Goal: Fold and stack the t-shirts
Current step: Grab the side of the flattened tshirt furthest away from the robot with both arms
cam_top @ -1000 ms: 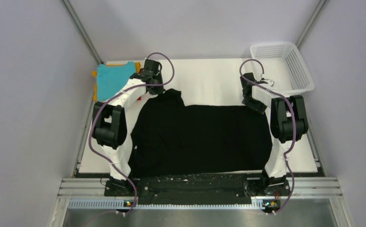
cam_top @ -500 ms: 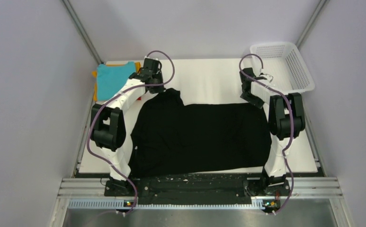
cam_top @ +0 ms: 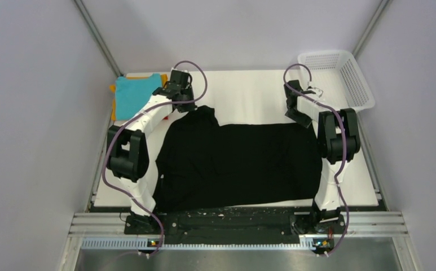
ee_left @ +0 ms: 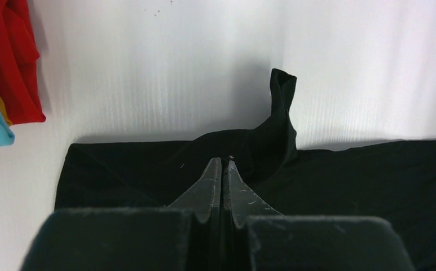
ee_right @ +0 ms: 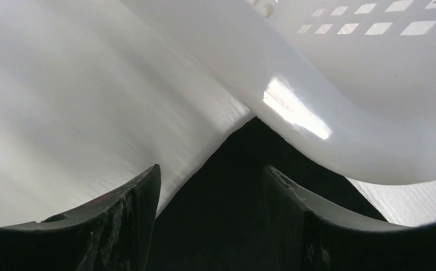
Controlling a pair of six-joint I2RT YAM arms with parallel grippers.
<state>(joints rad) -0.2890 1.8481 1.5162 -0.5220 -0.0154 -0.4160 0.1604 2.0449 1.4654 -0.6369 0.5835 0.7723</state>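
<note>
A large black t-shirt (cam_top: 238, 164) lies spread flat across the table. My left gripper (cam_top: 184, 107) is at its far left corner, jaws shut (ee_left: 222, 161) and raised over the black cloth; no cloth shows between them. A black sleeve (ee_left: 283, 107) pokes out beyond the fingertips. My right gripper (cam_top: 300, 118) is at the far right corner, open (ee_right: 211, 167), its fingers straddling the pointed corner of the shirt (ee_right: 232, 214). Folded t-shirts are stacked at the far left: teal (cam_top: 133, 93) on top, an orange-yellow edge (cam_top: 114, 107) below, and red (ee_left: 12, 56).
A white mesh basket (cam_top: 357, 84) stands at the far right corner, its wall (ee_right: 373, 68) close beside the right fingers. White table surface (cam_top: 249, 90) lies beyond the shirt. Grey walls enclose both sides.
The right gripper has moved a little farther out and leftward along the shirt's far right corner, its jaws narrowing slightly. The left gripper and the shirt have hardly moved.
</note>
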